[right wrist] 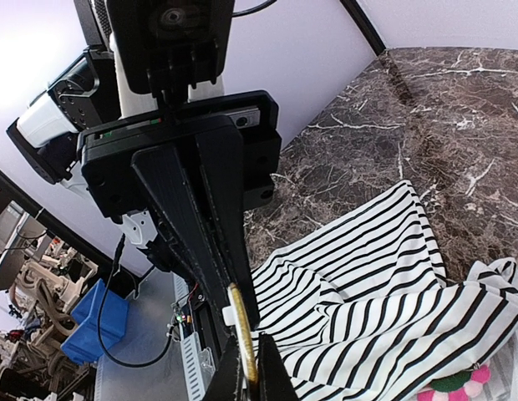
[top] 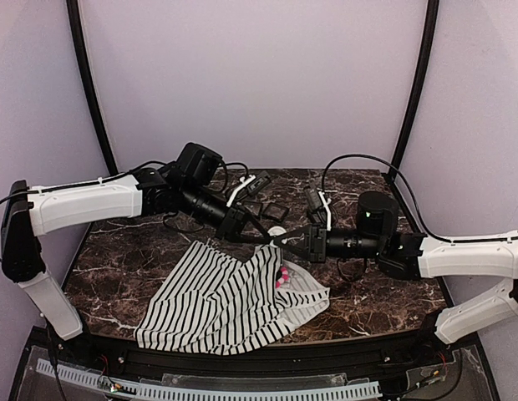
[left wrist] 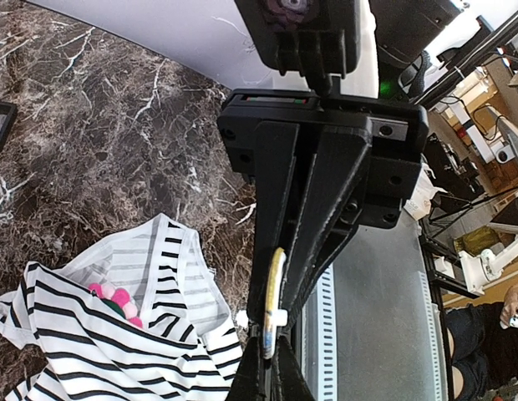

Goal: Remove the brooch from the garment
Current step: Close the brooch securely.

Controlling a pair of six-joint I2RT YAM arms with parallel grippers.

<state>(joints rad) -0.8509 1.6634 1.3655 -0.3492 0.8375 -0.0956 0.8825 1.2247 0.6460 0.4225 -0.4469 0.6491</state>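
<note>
A pink flower is on the right part of the garment [top: 217, 301]. The brooch, a round disc, is held between the left gripper [top: 257, 240] and the right gripper [top: 284, 242], whose tips meet at the garment's raised far edge. Both pairs of fingers are seen pressed together; whether cloth is pinched cannot be told. From above, only a short near-far row of pink petals is seen, while the green centre is shown by the wrist views. The garment's long axis runs from near left to far right.

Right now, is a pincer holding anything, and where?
Yes: left pincer and right pincer meet by the garment's raised edge. The brooch is held at their tips.
</note>
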